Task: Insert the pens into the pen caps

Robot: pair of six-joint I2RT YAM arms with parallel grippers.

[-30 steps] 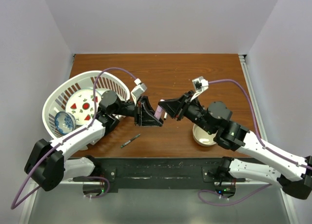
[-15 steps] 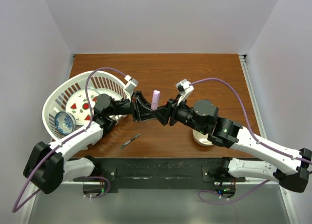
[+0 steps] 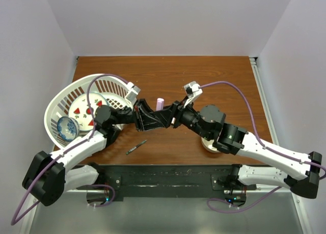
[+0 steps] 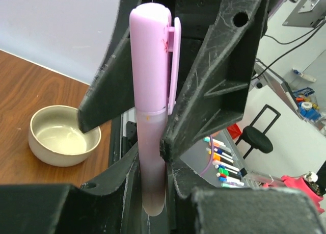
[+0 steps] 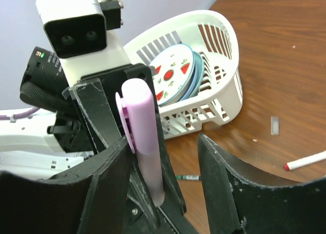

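Currently, at the left, a white basket (image 3: 113, 86) sits on the tabletop (image 3: 204, 81) with a watermelon-print plate (image 3: 84, 111) leaning inside. Just right of it, toward the near edge, the green pen (image 3: 136, 147) lies flat and alone. Over the middle of the tabletop, the left tool (image 3: 153, 119) is clamped on the lower barrel of the pink pen (image 4: 152, 157), which stands roughly upright, clear of the surface. A pink cap (image 4: 150, 55) is on the pen's upper end, its clip to one side; whether it is fully seated cannot be told. The right tool (image 3: 170, 115) meets the pen from the right with its fingers apart. One finger is close against the pen and the other stands clear of it. Further right, a beige bowl (image 4: 56, 155) rests on the tabletop, partly hidden under the right arm (image 3: 265, 152).
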